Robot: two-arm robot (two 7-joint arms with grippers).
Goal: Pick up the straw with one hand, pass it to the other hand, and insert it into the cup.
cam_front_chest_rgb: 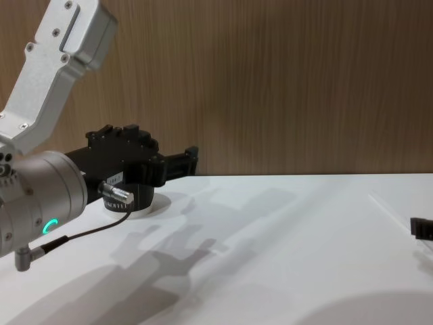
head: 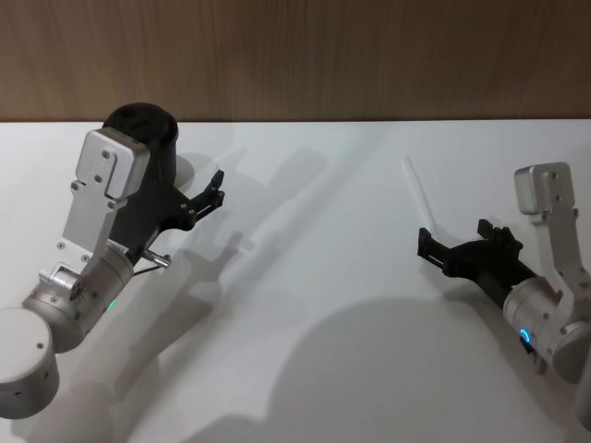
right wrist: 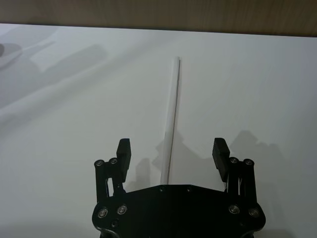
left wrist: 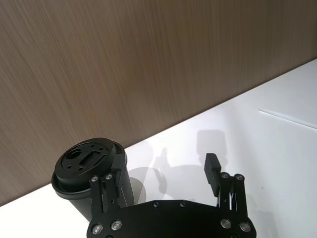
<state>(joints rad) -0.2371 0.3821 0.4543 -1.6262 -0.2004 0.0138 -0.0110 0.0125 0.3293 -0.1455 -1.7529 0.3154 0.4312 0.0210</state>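
The white straw (right wrist: 172,109) lies flat on the white table, and its near end runs in between the fingers of my right gripper (right wrist: 172,148). That gripper is open and its fingers stand apart from the straw on both sides. In the head view the straw (head: 417,192) is at the right, just beyond my right gripper (head: 455,236). The black lidded cup (head: 146,127) stands at the far left by the wall. My left gripper (head: 218,188) hovers open and holds nothing, with the cup (left wrist: 89,161) close beside one finger (left wrist: 117,171).
A wood-panelled wall (head: 369,55) closes off the table's far edge. The white table (head: 314,305) stretches wide between the two arms. In the chest view the left arm (cam_front_chest_rgb: 40,183) looms large at the left, over the cup's base (cam_front_chest_rgb: 135,200).
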